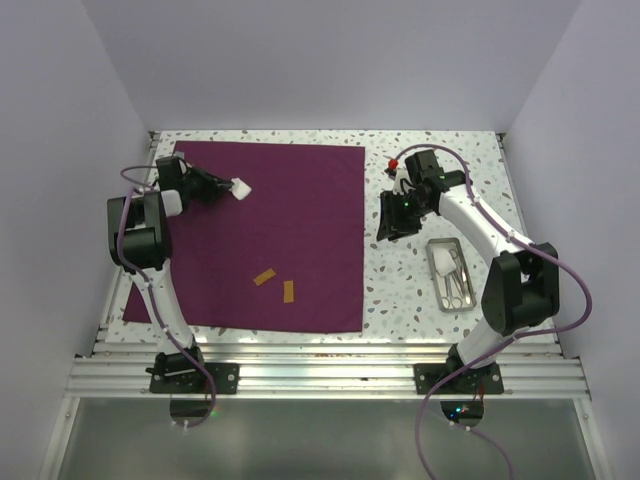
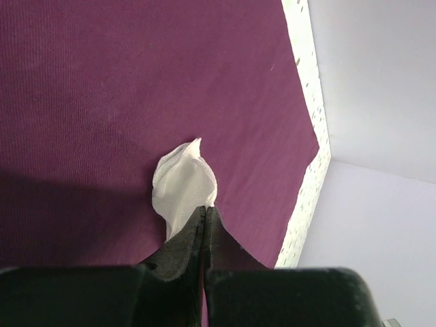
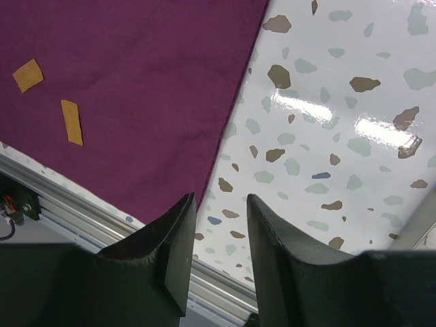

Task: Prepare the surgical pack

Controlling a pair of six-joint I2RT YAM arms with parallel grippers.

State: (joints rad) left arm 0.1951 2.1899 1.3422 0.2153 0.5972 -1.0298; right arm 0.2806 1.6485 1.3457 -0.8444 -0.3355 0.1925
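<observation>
Tray (image 1: 457, 308) sits right of purple cloth (image 1: 290, 220) bearing two orange strips (image 1: 265, 277).

Purple cloth (image 1: 290, 230): matt, fine-rib weave. Gauze (image 2: 182, 189): thin wht mesh fabric. Tabletop (image 3: 320, 143): glossy, speckled. Tray (image 1: 437, 285): shiny metal.

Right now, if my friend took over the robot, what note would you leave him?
Left gripper: shut on the gauze, over the far-left part of the cloth.
Right gripper: open, empty, over the table by the cloth's right edge.
Cloth: spread flat, two tan strips near its front edge.
Tray: on the table right of the cloth, tools inside.
Done: cloth laid out.
Left: probably set the gauze down, bring the tray over, fold the cloth.
</observation>
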